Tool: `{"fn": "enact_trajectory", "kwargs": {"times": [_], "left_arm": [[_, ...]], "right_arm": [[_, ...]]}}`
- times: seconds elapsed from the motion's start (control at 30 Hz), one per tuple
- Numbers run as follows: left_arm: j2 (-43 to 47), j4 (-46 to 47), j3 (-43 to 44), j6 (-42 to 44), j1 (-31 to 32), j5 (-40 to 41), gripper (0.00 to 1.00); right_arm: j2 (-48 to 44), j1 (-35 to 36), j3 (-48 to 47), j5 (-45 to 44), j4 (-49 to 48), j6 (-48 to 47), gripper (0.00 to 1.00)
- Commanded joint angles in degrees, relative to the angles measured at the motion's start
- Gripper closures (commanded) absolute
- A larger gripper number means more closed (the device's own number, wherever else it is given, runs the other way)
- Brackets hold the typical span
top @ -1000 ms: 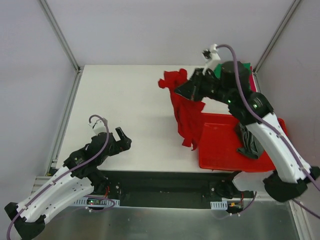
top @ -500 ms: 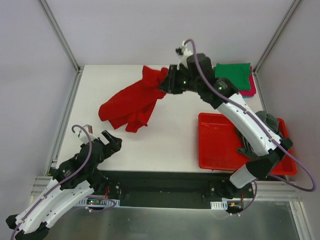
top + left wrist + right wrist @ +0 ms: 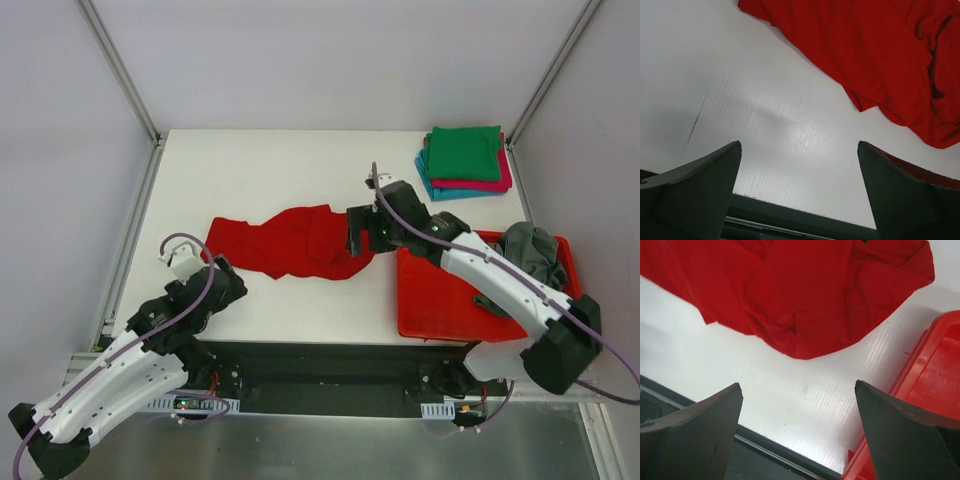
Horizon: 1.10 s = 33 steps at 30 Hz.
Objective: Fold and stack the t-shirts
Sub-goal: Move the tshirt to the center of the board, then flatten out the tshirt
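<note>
Red t-shirt (image 3: 285,245) just ahead of L end effector (image 3: 228,281), R end effector (image 3: 357,238); both released.

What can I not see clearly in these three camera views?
- Top external: the right arm covers part of the dark grey t-shirt in the red tray.
- Top external: the green t-shirt hides the folded shirts under it, except edges.
- Both wrist views: the top edge cuts off the red t-shirt.
</note>
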<state>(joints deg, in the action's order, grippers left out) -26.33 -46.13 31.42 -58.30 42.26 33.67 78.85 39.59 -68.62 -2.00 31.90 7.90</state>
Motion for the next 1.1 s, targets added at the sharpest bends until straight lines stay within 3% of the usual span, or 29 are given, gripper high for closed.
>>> {"fn": "enact_trajectory", "kwargs": {"times": [0.0,0.17,0.37,0.5,0.63,0.87,1.07], "left_arm": [[-5.9,2.9,3.7,3.1,-2.4,3.8,0.01],[-9.0,9.4,4.4,8.5,-12.3,-2.6,0.01],[-19.4,19.0,4.7,15.4,-30.7,-22.0,0.05],[-26.7,21.9,5.8,16.6,-38.8,-28.0,0.08],[-34.1,26.2,7.0,18.0,-43.4,-28.9,0.14],[-46.9,29.2,12.3,21.1,-46.8,-32.7,0.46],[-54.4,32.2,12.6,19.9,-47.1,-35.9,0.50]], "right_arm": [[-9.4,3.0,9.9,-5.2,-9.7,-3.7,0.04],[-16.4,5.5,21.7,-3.8,-22.7,-2.1,0.04],[-20.8,6.8,28.1,-3.8,-25.6,-1.9,0.04],[-21.2,6.8,28.6,-5.3,-25.3,-3.4,0.04],[-21.9,6.8,29.2,-5.1,-25.1,-3.7,0.04],[-23.6,6.8,31.8,-5.8,-25.8,-3.9,0.04],[-23.7,6.7,32.1,-6.8,-25.7,-4.0,0.04]]}}
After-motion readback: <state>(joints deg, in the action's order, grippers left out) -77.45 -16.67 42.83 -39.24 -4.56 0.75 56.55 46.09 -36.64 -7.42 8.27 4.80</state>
